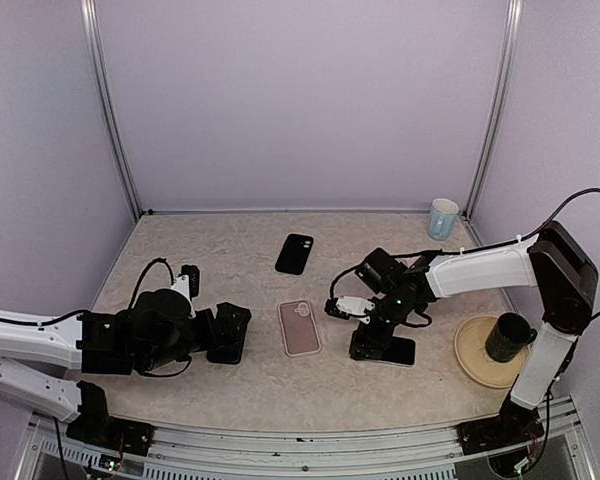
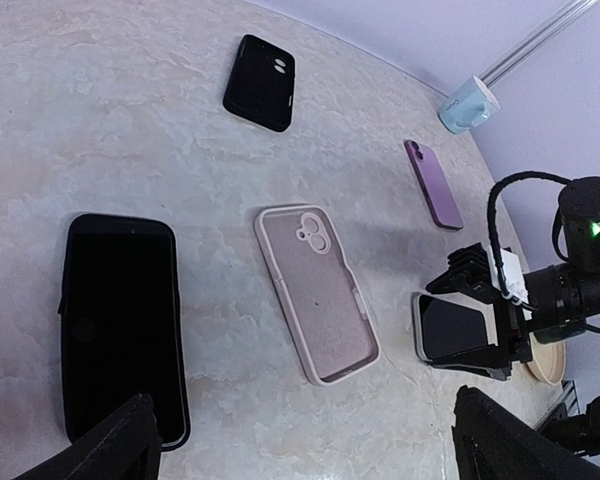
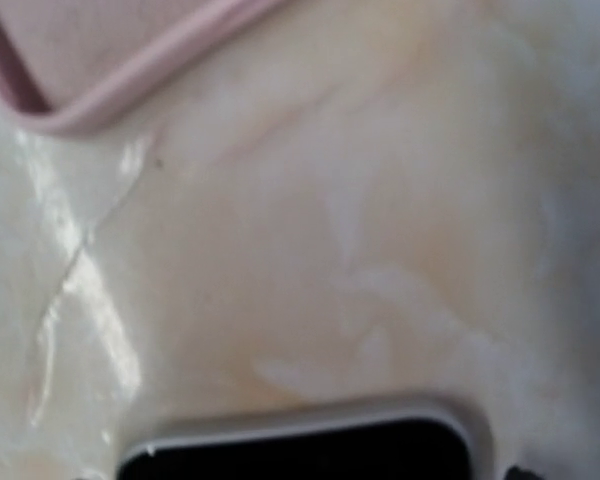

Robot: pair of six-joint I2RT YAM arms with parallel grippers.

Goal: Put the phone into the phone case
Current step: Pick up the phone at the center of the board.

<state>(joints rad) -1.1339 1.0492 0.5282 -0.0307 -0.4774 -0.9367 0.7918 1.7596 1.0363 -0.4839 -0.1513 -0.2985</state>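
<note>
Item: bench (image 1: pixel 180 240), marbled beige, walled in pale lilac.

1. Pink case (image 1: pixel 300 327): lies open side up at mid-bench between the two arms, camera cut-out at its far end. Nothing in it.
2. Phone (image 2: pixel 448 325), dark screen up with a light rim: flat on the bench just right of the pink case and apart from it. Judged to be the task's phone, since the right arm is on it.
3. Right fingers (image 1: pixel 365 345): down at that phone, seemingly astride it. They are open, not clamped on it. The right wrist view shows only the phone's rounded end and a corner of the pink case.
4. Left fingers (image 2: pixel 110 450): spread wide, holding nothing, well above the near end of a black phone (image 2: pixel 120 325) left of the case.
5. Sundries: black case (image 1: pixel 295 253) further back, purple phone (image 2: pixel 432 183), pale blue mug (image 1: pixel 443 218) in the far right corner, plate (image 1: pixel 475 365) bearing a dark cup (image 1: pixel 507 335).

Step in hand, as I judge it: taking up the phone. Insertion is not begun.

Next move calls for a firm hold on the phone's edges, a lift, a short carry left over the case with camera ends matched, then pressing it down. The left arm could well steady the case.
</note>
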